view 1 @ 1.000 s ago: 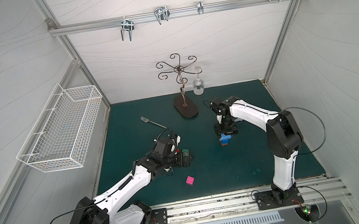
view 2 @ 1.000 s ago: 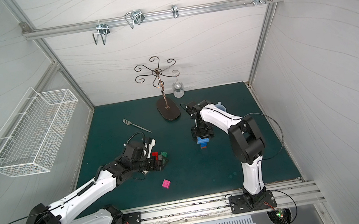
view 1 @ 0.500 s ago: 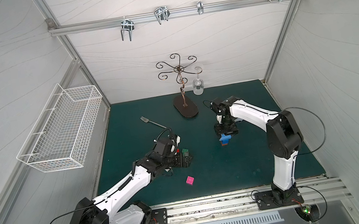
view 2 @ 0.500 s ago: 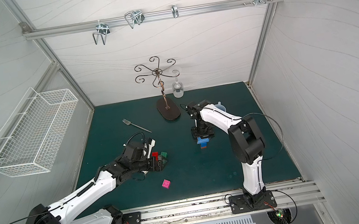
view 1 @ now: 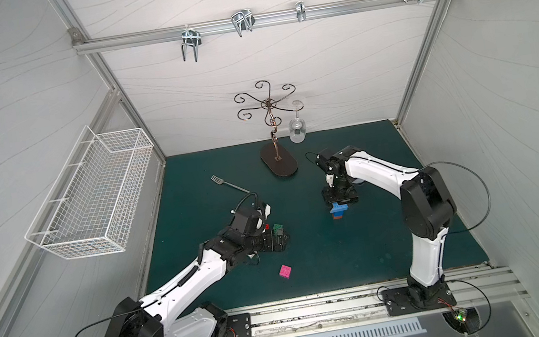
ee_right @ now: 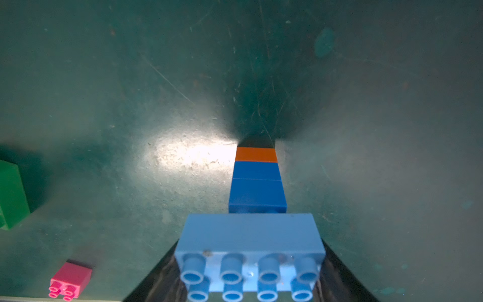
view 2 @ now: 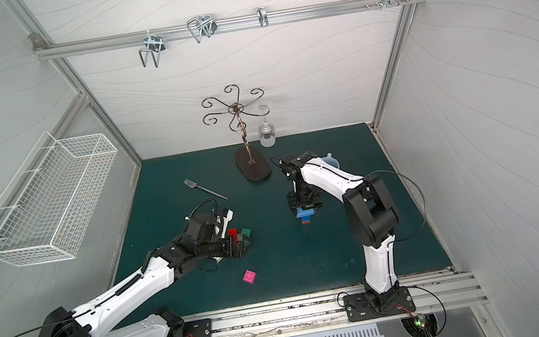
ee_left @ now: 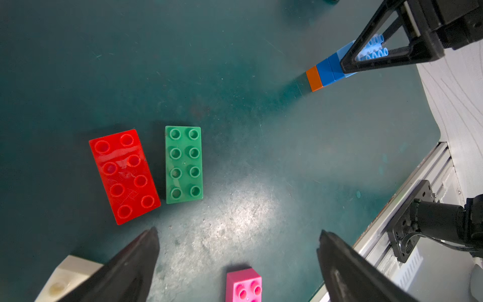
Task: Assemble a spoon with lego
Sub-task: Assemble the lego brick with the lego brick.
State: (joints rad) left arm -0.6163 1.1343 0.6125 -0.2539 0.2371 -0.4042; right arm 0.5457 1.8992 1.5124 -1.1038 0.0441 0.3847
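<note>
The part-built spoon (view 1: 338, 210) stands on the green mat as a stack: orange at the bottom, two blue bricks, a long light blue brick (ee_right: 249, 235) on top. My right gripper (view 1: 340, 202) points down and is shut on that light blue brick, its fingers on both sides of it. Loose lego lies to the left: a red brick (ee_left: 124, 176) and a green brick (ee_left: 184, 164) side by side, a pink brick (ee_left: 243, 286) nearer the front, and a white brick (ee_left: 68, 277) half hidden by a finger. My left gripper (ee_left: 237, 243) hovers open beside the red and green bricks, holding nothing.
A metal fork (view 1: 228, 183) lies at the back left of the mat. A dark glass stand (view 1: 278, 164) with a hanging wine glass (view 1: 297, 130) stands at the back. A wire basket (view 1: 95, 199) hangs on the left wall. The arms' rail (view 1: 318, 309) runs along the front.
</note>
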